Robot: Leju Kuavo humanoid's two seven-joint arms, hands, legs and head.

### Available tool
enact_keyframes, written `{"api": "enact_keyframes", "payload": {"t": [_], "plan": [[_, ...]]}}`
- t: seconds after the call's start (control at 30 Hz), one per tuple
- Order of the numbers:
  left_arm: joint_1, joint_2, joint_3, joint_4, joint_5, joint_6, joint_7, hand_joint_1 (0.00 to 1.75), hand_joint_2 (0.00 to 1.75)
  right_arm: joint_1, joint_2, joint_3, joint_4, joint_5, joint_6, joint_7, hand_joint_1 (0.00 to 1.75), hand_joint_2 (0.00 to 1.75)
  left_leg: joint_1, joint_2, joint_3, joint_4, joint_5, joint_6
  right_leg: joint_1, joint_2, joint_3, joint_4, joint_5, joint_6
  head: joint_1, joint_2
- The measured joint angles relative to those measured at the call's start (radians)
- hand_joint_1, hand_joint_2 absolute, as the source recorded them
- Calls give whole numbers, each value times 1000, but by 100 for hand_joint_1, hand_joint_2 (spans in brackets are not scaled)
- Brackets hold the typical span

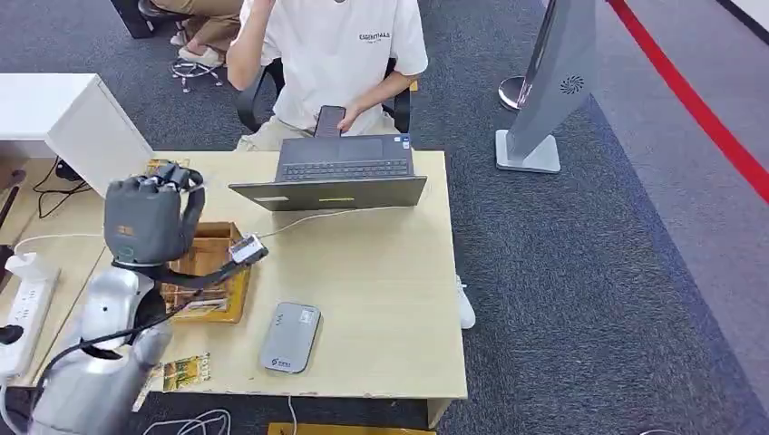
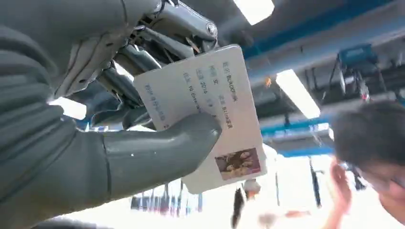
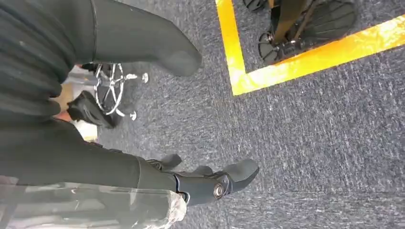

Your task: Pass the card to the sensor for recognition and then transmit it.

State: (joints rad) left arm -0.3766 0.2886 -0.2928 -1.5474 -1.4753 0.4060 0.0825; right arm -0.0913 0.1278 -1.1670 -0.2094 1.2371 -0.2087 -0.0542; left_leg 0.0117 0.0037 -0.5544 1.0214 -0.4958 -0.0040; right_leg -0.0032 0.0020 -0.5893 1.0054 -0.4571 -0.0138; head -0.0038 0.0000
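My left hand (image 1: 150, 220) is raised above the left part of the wooden desk (image 1: 390, 290), palm turned away from the head camera. In the left wrist view the hand (image 2: 95, 148) pinches a white card (image 2: 215, 105) between its thumb (image 2: 162, 148) and fingers; the card bears printed text and a small photo. The sensor (image 1: 290, 337), a flat grey card reader, lies on the desk near the front edge, to the right of and below my hand. My right hand (image 3: 143, 171) hangs over grey carpet and holds nothing, fingers apart.
An open laptop (image 1: 340, 177) sits at the desk's far side, with a seated person (image 1: 331, 54) holding a phone behind it. A wooden tray (image 1: 216, 272) lies under my left hand, loose cards (image 1: 186, 370) at the front edge. A power strip (image 1: 23, 313) lies left.
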Motion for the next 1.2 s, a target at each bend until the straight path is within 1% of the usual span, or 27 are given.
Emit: {"api": "enact_keyframes", "payload": {"t": [0.07, 0.13, 0.27, 0.43, 0.53, 0.67, 0.7, 0.93, 1.2], "plan": [[-68, 21, 21, 42, -33, -3, -4, 175, 175, -2, 0, 6, 0, 4, 6, 0, 0, 175, 0, 0, 0, 0, 1, 0, 0, 0, 0, 0, 0, 0, 0, 0], [-115, 39, 35, 90, -58, 0, -5, 175, 175, -4, 0, 14, 0, 11, 11, -1, 0, 175, 0, 0, 0, 0, 1, 0, 0, 1, 0, 0, 0, 0, 0, 0], [-194, 56, 44, 225, -84, 7, 9, 175, 175, -9, 0, 21, 0, 12, 13, 1, 0, 175, 0, 0, 0, 0, 1, 0, 0, 1, 0, 1, 0, 0, 0, 0], [-234, 55, 44, 345, -86, 10, 29, 175, 175, -10, 0, 21, 0, 11, 2, 16, 0, 175, 0, 0, 0, 0, 1, 0, 0, 1, 0, 1, 0, 0, -1, 0], [-239, 50, 44, 387, -85, 25, 32, 175, 175, -10, 0, 21, 0, 10, -7, 26, 0, 175, 0, 0, 0, 0, 0, 0, 0, 1, 0, 0, 0, 0, 0, 0], [-239, 40, 44, 419, -84, 27, 32, 175, 175, -9, 0, 21, 0, 10, -13, 41, 0, 175, 0, 0, 0, 0, 0, 0, 0, 1, -1, 0, 0, 0, 0, 0], [-239, 37, 44, 425, -80, 28, 31, 0, 175, -9, 0, 21, 0, 9, -13, 43, 0, 175, 0, 0, 0, 0, 0, 0, 0, 1, -1, 0, 0, 0, -1, 0], [-238, 18, 44, 427, -50, 21, 19, 0, 175, -6, 0, 21, 0, 8, -10, 44, 0, 175, 0, 0, 0, 0, 0, 0, 0, 1, -1, 0, 0, 0, 0, 0], [-237, 10, 44, 427, -35, 19, 19, 0, 175, -6, 0, 21, 1, 11, -10, 43, 0, 175, 0, 0, 0, 0, 0, 0, 0, 1, -1, 0, 0, 0, 0, 0]]}}
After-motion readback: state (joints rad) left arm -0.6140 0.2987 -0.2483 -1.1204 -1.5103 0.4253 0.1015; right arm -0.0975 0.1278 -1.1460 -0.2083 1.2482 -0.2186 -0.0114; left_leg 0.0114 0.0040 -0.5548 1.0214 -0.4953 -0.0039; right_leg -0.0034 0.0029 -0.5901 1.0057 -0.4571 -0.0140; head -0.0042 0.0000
